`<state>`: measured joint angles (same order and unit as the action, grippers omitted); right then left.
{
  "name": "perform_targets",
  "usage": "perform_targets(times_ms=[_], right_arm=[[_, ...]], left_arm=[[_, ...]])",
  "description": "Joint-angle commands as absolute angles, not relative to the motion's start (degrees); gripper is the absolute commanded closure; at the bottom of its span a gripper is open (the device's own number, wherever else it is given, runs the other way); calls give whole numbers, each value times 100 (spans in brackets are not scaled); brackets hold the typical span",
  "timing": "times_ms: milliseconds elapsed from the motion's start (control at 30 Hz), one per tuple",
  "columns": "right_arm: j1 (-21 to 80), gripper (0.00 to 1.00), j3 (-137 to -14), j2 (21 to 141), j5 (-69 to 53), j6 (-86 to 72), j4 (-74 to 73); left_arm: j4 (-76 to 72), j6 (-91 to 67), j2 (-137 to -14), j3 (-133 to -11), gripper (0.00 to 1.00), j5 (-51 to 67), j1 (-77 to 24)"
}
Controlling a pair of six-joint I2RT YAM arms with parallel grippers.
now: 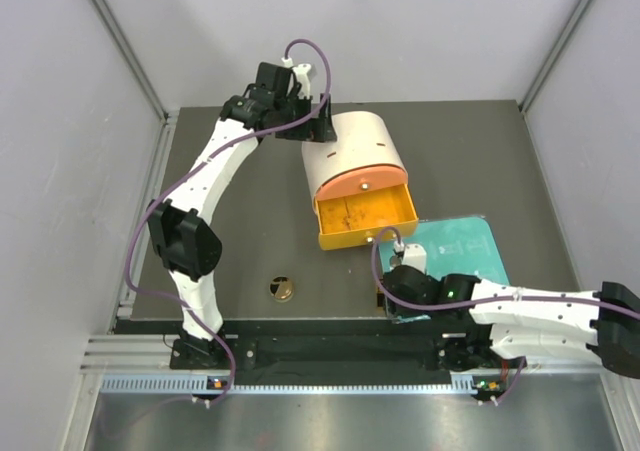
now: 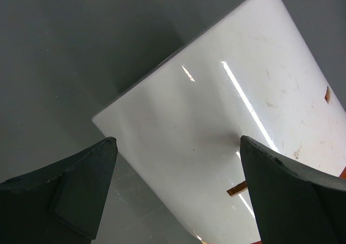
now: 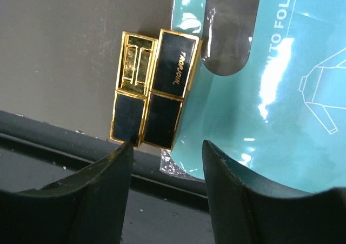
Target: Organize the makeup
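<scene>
Overhead view: the grey table [image 1: 230, 201] sits between pale booth walls [image 1: 350, 31]. The cream-and-orange box [image 1: 365, 151] lies at twelve o'clock with its orange drawer [image 1: 365, 216] pulled out toward six, likely to receive the makeup, and the round compact [image 1: 280, 289] waits alone at seven o'clock. Left wrist: the left gripper [image 2: 177, 141] is spread wide over the box's glossy cream top, probably to steady it. Right wrist: the right gripper [image 3: 167, 146] stands partly parted, clamping nothing, just short of the black-and-gold piece [image 3: 154, 87], which lies across the nine o'clock edge of the teal board [image 3: 281, 119].
</scene>
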<state>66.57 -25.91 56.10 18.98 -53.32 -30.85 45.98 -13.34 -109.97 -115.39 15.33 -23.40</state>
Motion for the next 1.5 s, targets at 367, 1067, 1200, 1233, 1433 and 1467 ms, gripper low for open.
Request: perform_targets(times_ms=[367,1067,1200,1233,1433,1467], right_arm=[[6521,52,-3164,6565,2909,-5361,-3137],[6548,74,-3164,6628,2513,-5414,-3629],[6548,88,-3313,6206,2584,-5326,-3840],[6548,91,-3348,6092,2584,-5274,-3893],[6645,100,-3866,5591,2426,-4598,-4104],[6662,100,-3945,5555,2339,-4336,-4104]], left_arm=[[5168,-1028,-10995,-11013,1,1195,-2399],[5115,-1081,-10986,-10951,1,1169,-2408],[5098,-1081,-10978,-10942,1,1169,-2408],[5080,-1090,-10986,-10942,1,1169,-2408],[5071,-1099,-11013,-10960,1,1178,-2408],[5071,-1099,-11013,-10969,1,1169,-2408]])
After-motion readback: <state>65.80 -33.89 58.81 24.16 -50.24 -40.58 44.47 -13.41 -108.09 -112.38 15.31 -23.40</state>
